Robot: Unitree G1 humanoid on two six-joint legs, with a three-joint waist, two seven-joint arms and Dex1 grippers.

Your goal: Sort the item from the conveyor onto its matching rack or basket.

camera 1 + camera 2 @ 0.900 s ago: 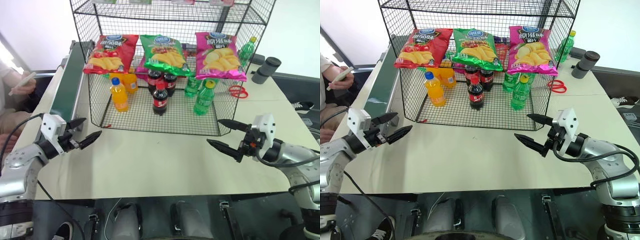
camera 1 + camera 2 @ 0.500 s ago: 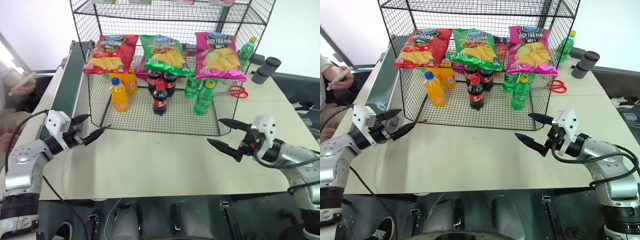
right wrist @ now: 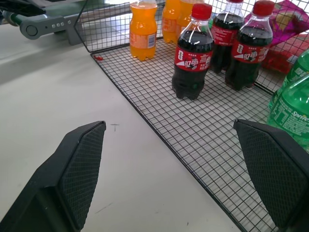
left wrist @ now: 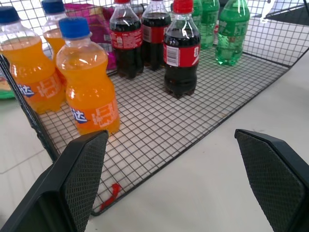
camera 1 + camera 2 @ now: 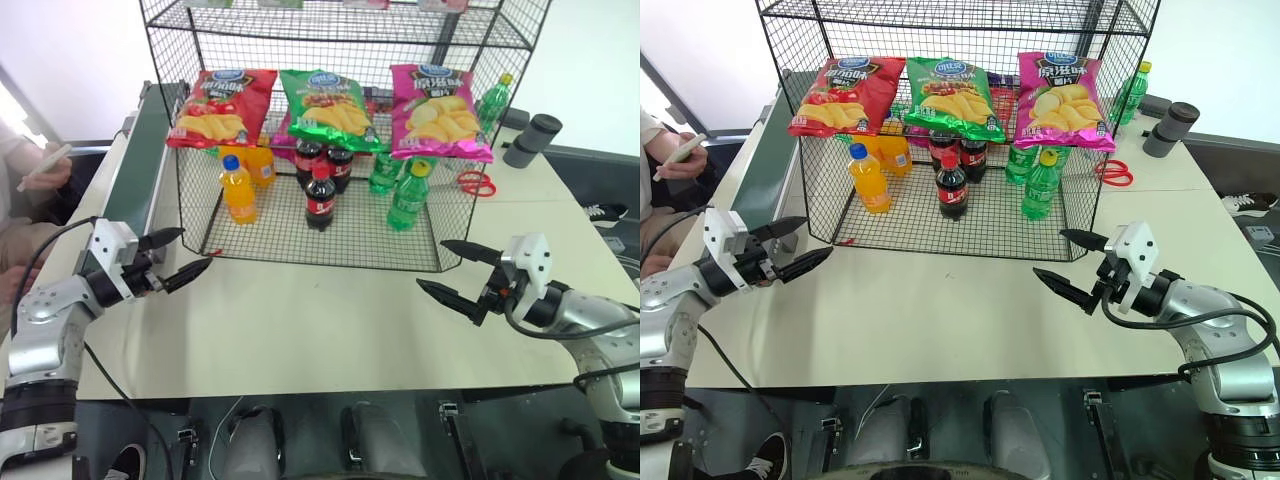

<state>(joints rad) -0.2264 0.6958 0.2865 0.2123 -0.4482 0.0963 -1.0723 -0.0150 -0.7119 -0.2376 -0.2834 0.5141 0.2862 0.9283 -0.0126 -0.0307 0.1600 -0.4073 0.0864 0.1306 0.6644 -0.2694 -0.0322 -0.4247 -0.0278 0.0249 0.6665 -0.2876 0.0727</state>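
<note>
The item, a green crisp bag [image 5: 327,108], lies on the middle tier of the black wire rack [image 5: 330,22], between a red crisp bag [image 5: 220,105] and a pink crisp bag [image 5: 438,110]. The dark green conveyor [image 5: 140,165] runs along the table's left side, past the rack. My left gripper [image 5: 195,248] hovers open over the table just off the rack's near left corner, holding nothing. My right gripper [image 5: 432,264] hovers open in front of the rack's near right corner, also with nothing in it. In the left wrist view its wide-set fingers [image 4: 82,179] frame the rack's bottom tier.
Orange bottles [image 5: 238,190], cola bottles [image 5: 320,198] and green bottles [image 5: 408,197] stand on the rack's bottom tier. Red scissors [image 5: 477,183] and a grey cylinder [image 5: 533,140] lie at the right rear of the beige table [image 5: 320,320]. A person's hand with a phone [image 5: 40,165] is at far left.
My left gripper has edged slightly toward the rack's corner. The right gripper has hardly moved. Both stay open.
</note>
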